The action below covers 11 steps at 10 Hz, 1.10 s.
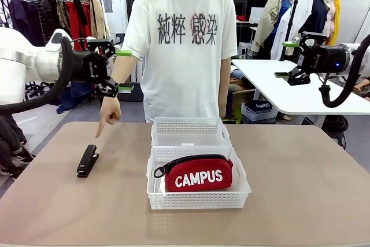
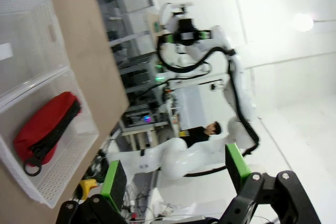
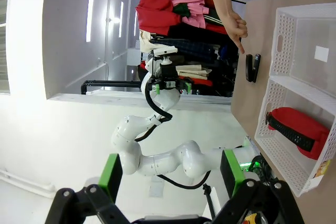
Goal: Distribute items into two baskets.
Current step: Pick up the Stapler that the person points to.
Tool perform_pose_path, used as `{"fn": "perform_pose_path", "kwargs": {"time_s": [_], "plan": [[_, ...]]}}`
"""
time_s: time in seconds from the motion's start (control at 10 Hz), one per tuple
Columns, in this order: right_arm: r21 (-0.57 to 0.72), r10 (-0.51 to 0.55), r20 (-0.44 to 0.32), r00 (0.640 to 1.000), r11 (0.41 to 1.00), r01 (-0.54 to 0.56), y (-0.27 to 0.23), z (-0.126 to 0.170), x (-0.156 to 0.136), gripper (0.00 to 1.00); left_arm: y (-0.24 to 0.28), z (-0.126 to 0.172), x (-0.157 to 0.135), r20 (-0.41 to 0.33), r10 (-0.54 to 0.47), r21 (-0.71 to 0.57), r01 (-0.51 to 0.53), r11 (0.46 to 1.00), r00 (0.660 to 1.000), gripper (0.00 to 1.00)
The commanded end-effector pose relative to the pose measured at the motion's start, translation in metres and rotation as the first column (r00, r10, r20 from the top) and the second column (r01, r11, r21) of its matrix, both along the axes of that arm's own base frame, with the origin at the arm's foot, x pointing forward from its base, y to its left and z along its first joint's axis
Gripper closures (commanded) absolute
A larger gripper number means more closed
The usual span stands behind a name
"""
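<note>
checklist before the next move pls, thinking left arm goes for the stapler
1. Left gripper open and holding nothing: ok.
2. Right gripper open, raised well off to the side: ok.
3. Stapler lying flat, apart from both baskets, nothing on top of it: ok.
4. Space over the stapler free: not ok. The person's hand points down at it from just beyond it, so wait for the hand to draw back.
5. Far basket empty and ready to take the stapler: ok.
6. Red pouch lying inside the near basket: ok.
</note>
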State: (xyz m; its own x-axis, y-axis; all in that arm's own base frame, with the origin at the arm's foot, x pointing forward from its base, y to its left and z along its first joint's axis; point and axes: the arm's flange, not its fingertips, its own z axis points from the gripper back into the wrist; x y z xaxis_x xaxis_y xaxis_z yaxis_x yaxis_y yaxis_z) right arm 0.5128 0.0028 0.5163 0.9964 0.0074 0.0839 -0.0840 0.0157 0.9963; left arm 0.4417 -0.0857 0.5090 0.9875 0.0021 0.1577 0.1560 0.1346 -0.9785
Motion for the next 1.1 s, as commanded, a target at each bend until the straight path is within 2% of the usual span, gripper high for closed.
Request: {"fn": "perform_pose_path", "kwargs": {"time_s": [0.0, 0.2, 0.4, 0.5, 0.7, 0.8, 0.9, 1.0], "plan": [[-0.003, 0.001, 0.004, 1.0, 1.0, -0.001, 0.0, 0.002, 0.0, 0.0, -0.003, 0.007, -0.007, -0.078, 0.068, 0.296, -0.042, 0.954, 0.995, 0.0], [-0.003, 0.001, 0.004, 1.0, 1.0, -0.001, 0.0, 0.002, 0.0, 0.0, 0.005, 0.005, 0.003, -0.011, 0.154, 0.459, -0.131, 0.879, 0.988, 0.0], [-0.003, 0.001, 0.004, 1.0, 1.0, -0.001, 0.0, 0.002, 0.0, 0.0, 0.009, -0.004, 0.004, 0.161, 0.181, 0.629, -0.242, 0.738, 0.97, 0.0], [-0.003, 0.001, 0.004, 1.0, 1.0, -0.001, 0.0, 0.002, 0.0, 0.0, 0.016, -0.008, 0.008, 0.212, 0.157, 0.698, -0.262, 0.666, 0.965, 0.0], [-0.003, 0.001, 0.004, 1.0, 1.0, -0.001, 0.0, 0.002, 0.0, 0.0, 0.028, -0.02, 0.023, 0.241, 0.17, 0.766, -0.295, 0.571, 0.956, 0.0], [-0.003, 0.001, 0.004, 1.0, 1.0, -0.001, 0.0, 0.002, 0.0, 0.0, 0.027, -0.027, 0.024, 0.237, 0.138, 0.79, -0.273, 0.548, 0.962, 0.0], [-0.003, 0.001, 0.004, 1.0, 1.0, -0.001, 0.0, 0.002, 0.0, 0.0, 0.026, -0.031, 0.026, 0.239, 0.123, 0.792, -0.267, 0.55, 0.963, 0.0], [-0.003, 0.001, 0.004, 1.0, 1.0, -0.001, 0.0, 0.002, 0.0, 0.0, 0.023, -0.031, 0.028, 0.237, 0.128, 0.737, -0.264, 0.622, 0.963, 0.0]]}}
